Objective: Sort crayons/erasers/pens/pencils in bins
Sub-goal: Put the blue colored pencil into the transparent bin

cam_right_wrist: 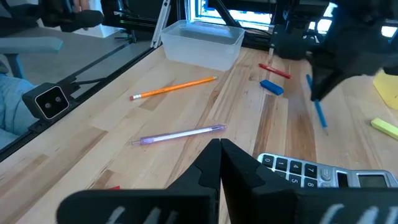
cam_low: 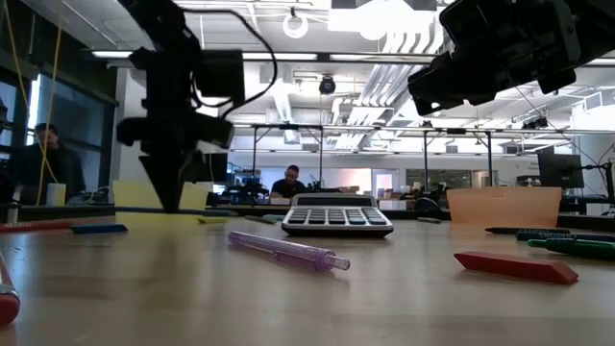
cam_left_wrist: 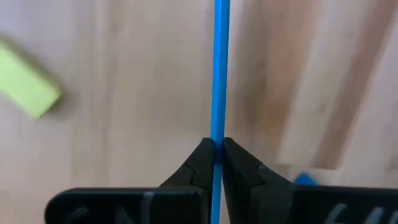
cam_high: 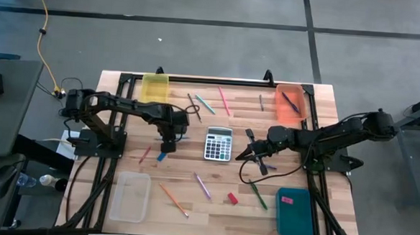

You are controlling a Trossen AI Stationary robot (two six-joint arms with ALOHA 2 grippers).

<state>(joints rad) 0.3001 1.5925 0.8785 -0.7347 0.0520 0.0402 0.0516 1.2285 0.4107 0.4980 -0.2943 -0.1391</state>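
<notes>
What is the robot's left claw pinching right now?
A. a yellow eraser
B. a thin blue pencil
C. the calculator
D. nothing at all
B. In the left wrist view the left gripper is closed tight on the thin blue pencil, which runs straight out between its fingertips; the yellow eraser lies untouched off to the side on the table.

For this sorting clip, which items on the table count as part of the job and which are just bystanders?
Job:
blue pencil, pinched in the left tool
orange pencil
purple pen
red eraser
yellow bin, orange bin, clear bin, teal bin

Lying about:
calculator
</notes>
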